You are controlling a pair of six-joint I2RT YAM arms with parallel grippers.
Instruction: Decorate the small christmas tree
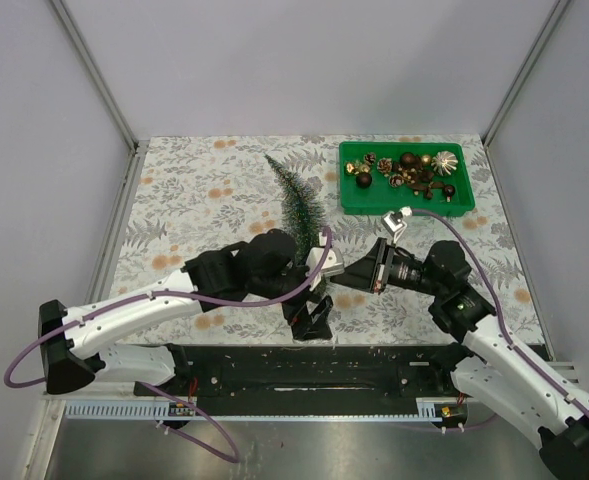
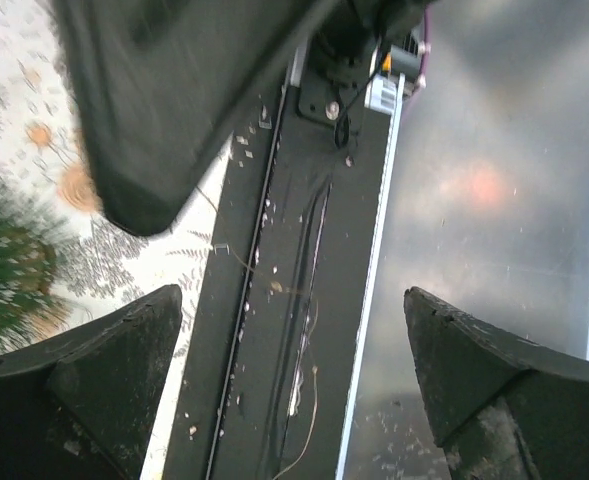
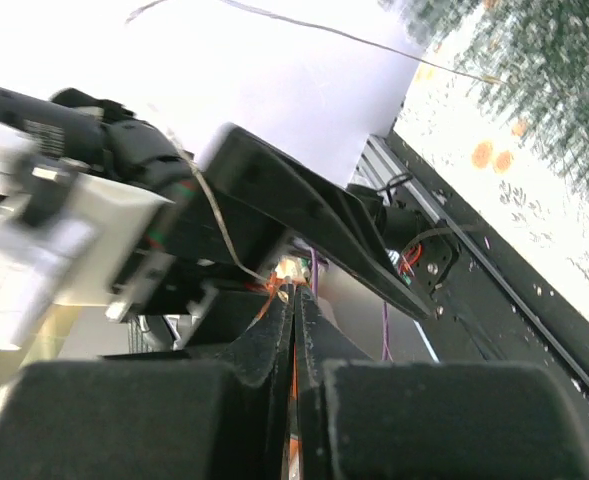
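Apparently left arm (image 1: 242, 268) masks tree (image 1: 296, 195); tray (image 1: 404, 208) beyond.

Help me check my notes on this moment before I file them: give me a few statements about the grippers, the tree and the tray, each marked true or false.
1. The left gripper is open, with nothing between its fingers. True.
2. The right gripper is wide open. False: its fingers are pressed together.
3. The ornaments lie in a green tray at the far right of the table. True.
4. The small christmas tree stands inside the tray. False: it is on the patterned table, to the left of the tray and outside it.
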